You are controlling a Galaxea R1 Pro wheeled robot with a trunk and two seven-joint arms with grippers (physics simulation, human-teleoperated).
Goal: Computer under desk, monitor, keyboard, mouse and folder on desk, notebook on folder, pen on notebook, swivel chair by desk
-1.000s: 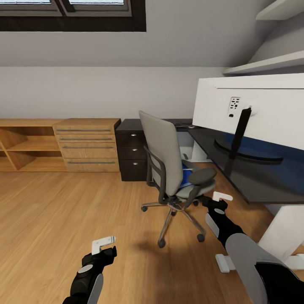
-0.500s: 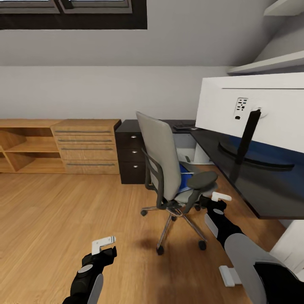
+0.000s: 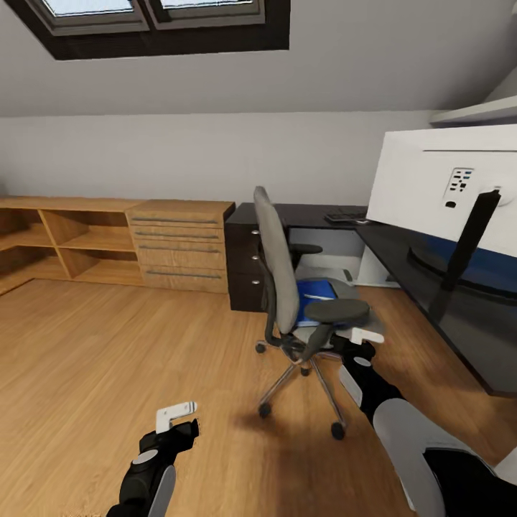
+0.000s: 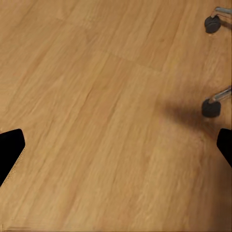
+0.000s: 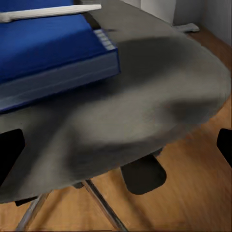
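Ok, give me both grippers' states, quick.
Left gripper: open, holding nothing, over bare floor.
Right gripper: open, holding nothing, at the swivel chair seat.

Both arms forward (each gripper (image 3: 176, 415) parted).

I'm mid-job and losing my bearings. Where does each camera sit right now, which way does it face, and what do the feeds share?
Head view: on the robot's head, facing forward and down at the grey swivel chair, black desk and white monitor; left tool and right tool show.
Left wrist view: near the left tool, facing the wooden floor and a black chair caster; dark fingertips show.
Right wrist view: near the right tool, facing the chair's seat and the blue folder.
Shared: the chair shows in all three views.
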